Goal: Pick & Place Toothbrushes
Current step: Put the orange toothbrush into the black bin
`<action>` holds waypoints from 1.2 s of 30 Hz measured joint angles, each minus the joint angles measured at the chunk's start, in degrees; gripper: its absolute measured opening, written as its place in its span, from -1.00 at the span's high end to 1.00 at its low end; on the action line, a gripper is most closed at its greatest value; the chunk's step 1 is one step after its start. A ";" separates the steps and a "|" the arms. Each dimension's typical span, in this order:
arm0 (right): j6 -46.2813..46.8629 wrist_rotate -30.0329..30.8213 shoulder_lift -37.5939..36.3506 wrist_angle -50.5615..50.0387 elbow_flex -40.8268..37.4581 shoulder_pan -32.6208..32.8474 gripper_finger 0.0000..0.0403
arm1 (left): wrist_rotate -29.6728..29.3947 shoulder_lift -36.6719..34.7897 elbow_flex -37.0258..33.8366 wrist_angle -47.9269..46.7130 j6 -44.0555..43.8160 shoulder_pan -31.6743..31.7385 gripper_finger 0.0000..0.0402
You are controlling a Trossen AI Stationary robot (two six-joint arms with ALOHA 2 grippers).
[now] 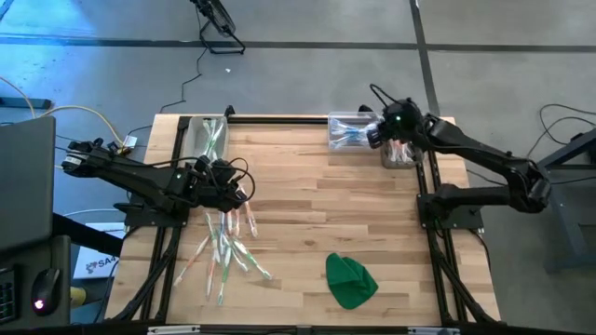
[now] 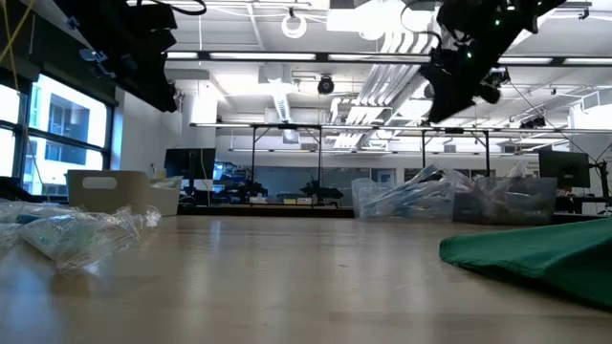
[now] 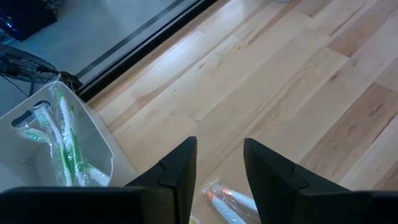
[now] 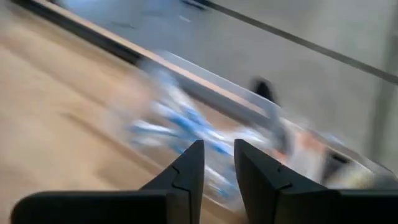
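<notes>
Left gripper [image 3: 219,180] jaws spread, empty, above the loose pale translucent toothbrushes [image 1: 226,244] near the wooden table's [image 1: 307,205] left edge. Right gripper [image 4: 217,168] jaws narrowly apart, empty, over the clear rectangular plastic bins [image 1: 349,131] at the far right corner.

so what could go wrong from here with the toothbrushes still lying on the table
The loose toothbrushes lie crossed in a pile under the left gripper, so a grasp may lift two or scatter them. One pile end lies near the table's front edge and could be knocked off. The right gripper hangs above the clear bins, and could bump one.
</notes>
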 joint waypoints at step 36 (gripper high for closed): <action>-12.37 -19.92 22.73 46.01 0.02 33.04 0.65 | 8.36 3.23 0.02 21.34 11.85 -0.02 0.36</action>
